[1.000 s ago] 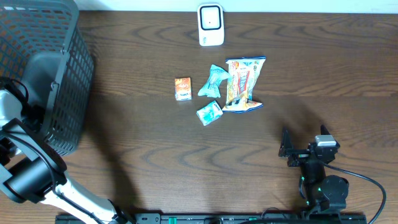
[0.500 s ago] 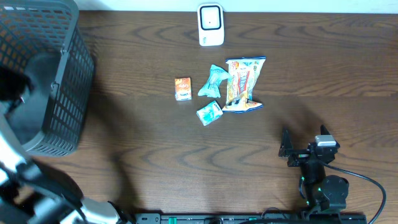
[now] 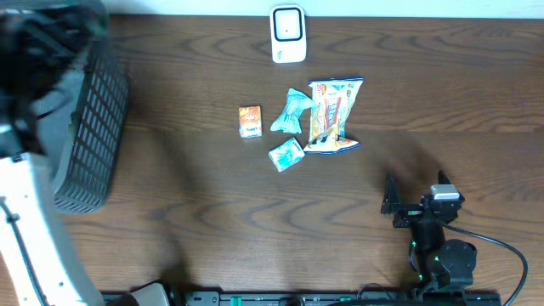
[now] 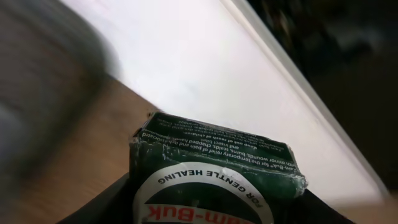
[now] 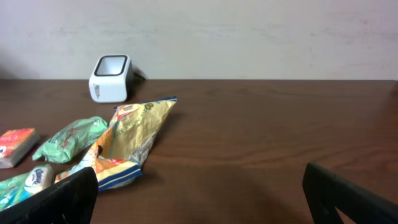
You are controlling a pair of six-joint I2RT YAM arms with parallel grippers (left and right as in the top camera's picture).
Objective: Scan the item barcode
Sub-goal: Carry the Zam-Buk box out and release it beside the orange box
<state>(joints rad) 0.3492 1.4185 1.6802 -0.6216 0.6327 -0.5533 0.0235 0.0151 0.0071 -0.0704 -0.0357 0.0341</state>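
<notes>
Your left arm (image 3: 25,221) has swung up fast in the last second. It was low inside the basket (image 3: 89,127), and now it's a blur across the basket's top corner. That reads as the carry getting under way, not the scan: the scanner (image 3: 287,34) sits at the far edge of the tabletop (image 3: 212,221), well apart from that arm.

Overhead can't show you what's in hand, but the left wrist view can. A dark green box (image 4: 211,168) fills it, with the left gripper (image 4: 208,208) pinching it from both sides. No barcode shows on the faces you can see, so expect to turn it.

Your right gripper (image 5: 205,208) hasn't budged; it's spread wide with nothing in it. Its camera gives the low view of the scanner's window, beyond the snack bag (image 5: 134,140).
</notes>
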